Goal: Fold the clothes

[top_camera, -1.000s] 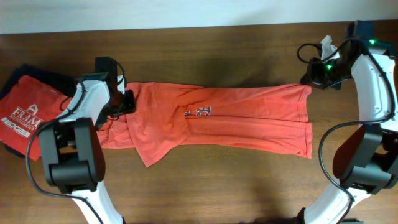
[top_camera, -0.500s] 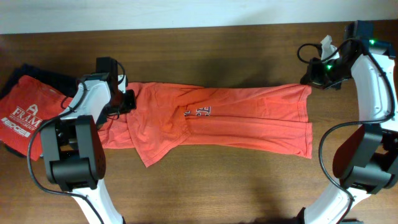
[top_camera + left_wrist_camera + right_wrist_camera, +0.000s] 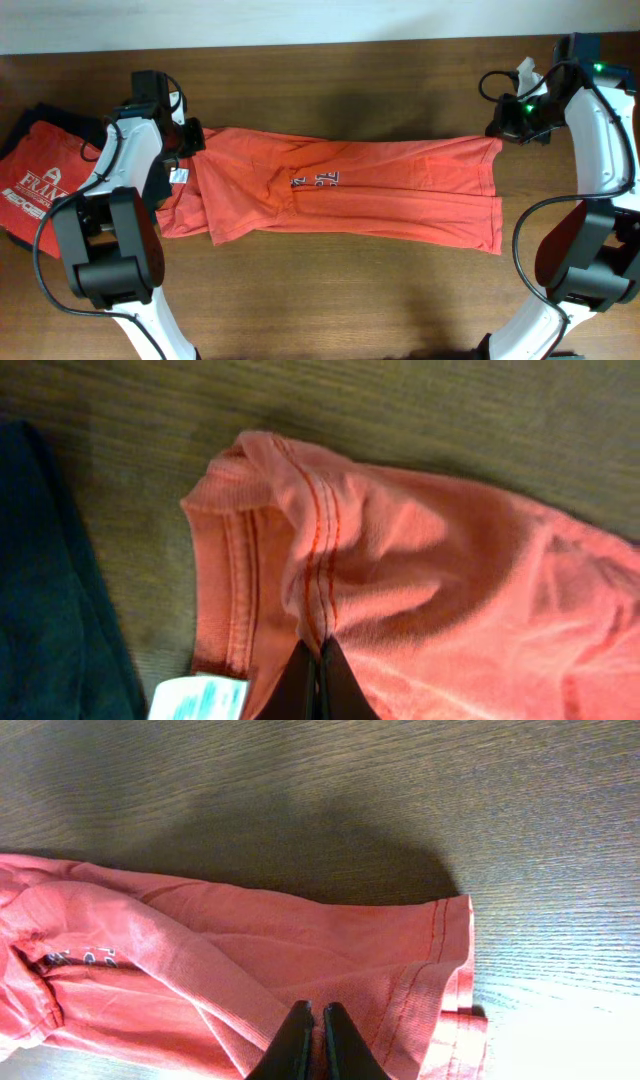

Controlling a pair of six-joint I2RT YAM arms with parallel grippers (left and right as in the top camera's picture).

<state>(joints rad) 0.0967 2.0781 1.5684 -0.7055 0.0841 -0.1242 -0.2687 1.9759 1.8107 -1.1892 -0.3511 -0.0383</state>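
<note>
Two grippers hold one shirt (image 3: pixel 350 195) between them, drawn out in a long band across the table (image 3: pixel 350 300). The shirt runs left to right, folded over itself, with a scrap of dark-and-white lettering showing near its middle.

The left gripper (image 3: pixel 188 140) sits at the shirt's left end, on its upper edge in the overhead view. In the wrist view its fingers (image 3: pixel 300 685) are pressed together and a stitched seam runs straight down into them, so they pinch the cloth at that seam. A ribbed edge curls just left of the pinch, and a white tag (image 3: pixel 198 698) shows below it.

The right gripper (image 3: pixel 498 128) is at the shirt's upper right corner. Its fingers (image 3: pixel 293 1038) stand nearly closed with a thin fold of orange cloth caught between them, just inside the stitched hem. The hem's corner lies on the wood to the right of the fingertips.

Left of the shirt, a folded red FRAM shirt (image 3: pixel 40 180) lies on navy cloth (image 3: pixel 45 112), near the shirt's left end.
</note>
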